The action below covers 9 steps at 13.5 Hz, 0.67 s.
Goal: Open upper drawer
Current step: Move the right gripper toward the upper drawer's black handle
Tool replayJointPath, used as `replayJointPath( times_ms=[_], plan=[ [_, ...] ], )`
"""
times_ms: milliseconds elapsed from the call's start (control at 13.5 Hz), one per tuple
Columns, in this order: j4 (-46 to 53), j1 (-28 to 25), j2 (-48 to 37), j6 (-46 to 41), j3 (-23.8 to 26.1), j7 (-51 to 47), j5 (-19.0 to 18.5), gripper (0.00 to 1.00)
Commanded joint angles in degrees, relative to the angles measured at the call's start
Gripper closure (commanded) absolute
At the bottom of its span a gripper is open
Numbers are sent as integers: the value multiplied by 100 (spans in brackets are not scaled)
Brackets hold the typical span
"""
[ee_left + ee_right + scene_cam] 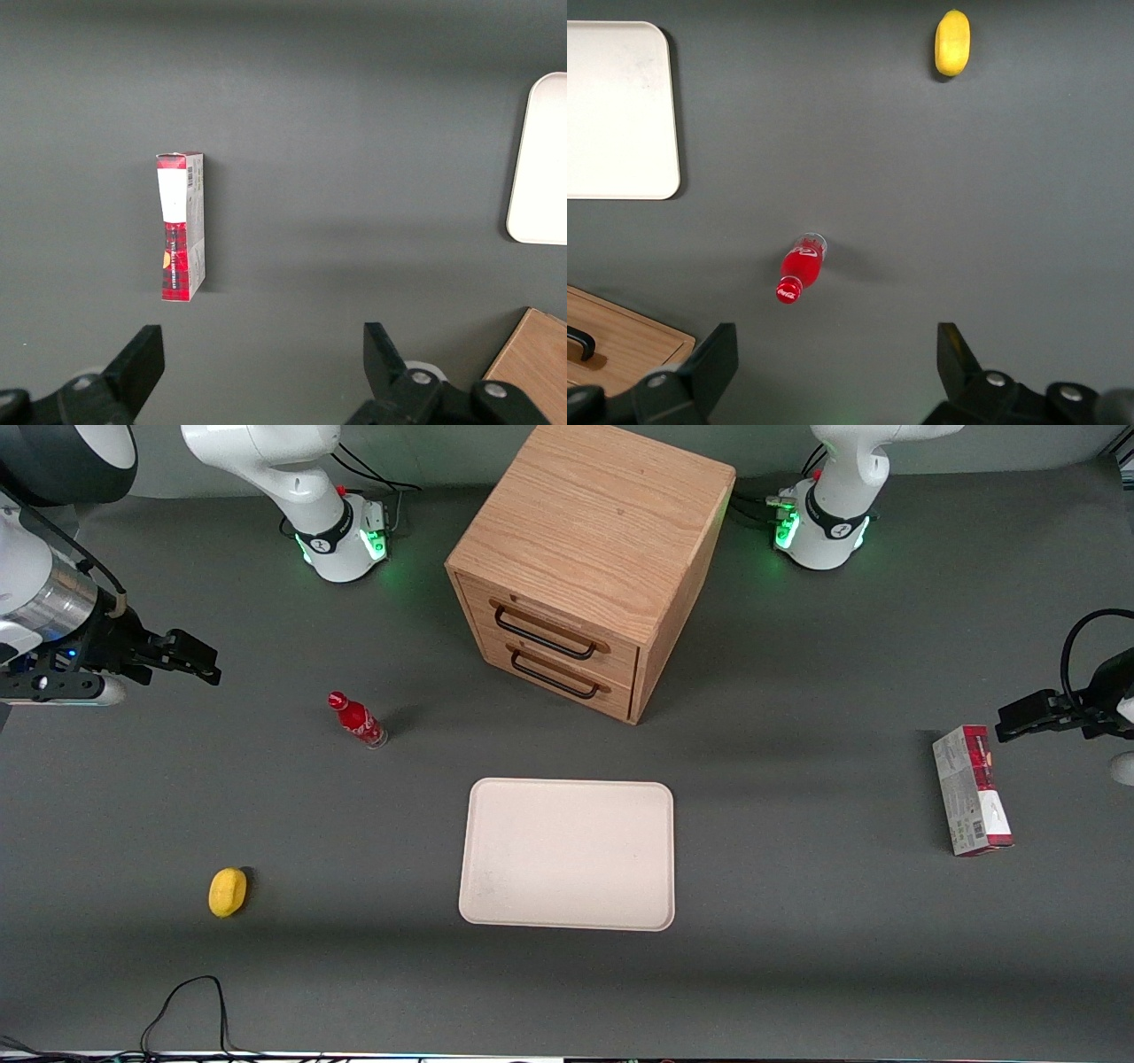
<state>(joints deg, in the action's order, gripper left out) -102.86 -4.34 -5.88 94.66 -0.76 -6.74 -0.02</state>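
One yellow lemon-shaped fruit [228, 892], one cream rectangular tray [567, 854], one red-grey carton [971, 790], one red cola bottle [357, 721] upright. Black two-finger gripper [211, 666] near working arm's table end, fingers spread, holding nothing. Light oak cabinet [602, 522]: two drawers, upper drawer [554, 631] shut, black wire handle [542, 634].

Upper drawer [556, 627]: topmost of two in a light oak cabinet, upper centre of the front view. Shut flush, wide wooden front, thin black wire handle [542, 634] across it, angled toward the lower left.
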Motion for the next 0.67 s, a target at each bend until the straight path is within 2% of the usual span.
replayJointPath(
  times_ms=[0,296,519,593],
  plan=[
    [126,-76,70,-62,-30,-170,-51,0],
    [459,-85,358,-70,-12,-170,-16,0],
    [749,-181,605,-70,171,-170,431,0],
    [942,-190,754,-79,364,-170,441,0]
  ],
)
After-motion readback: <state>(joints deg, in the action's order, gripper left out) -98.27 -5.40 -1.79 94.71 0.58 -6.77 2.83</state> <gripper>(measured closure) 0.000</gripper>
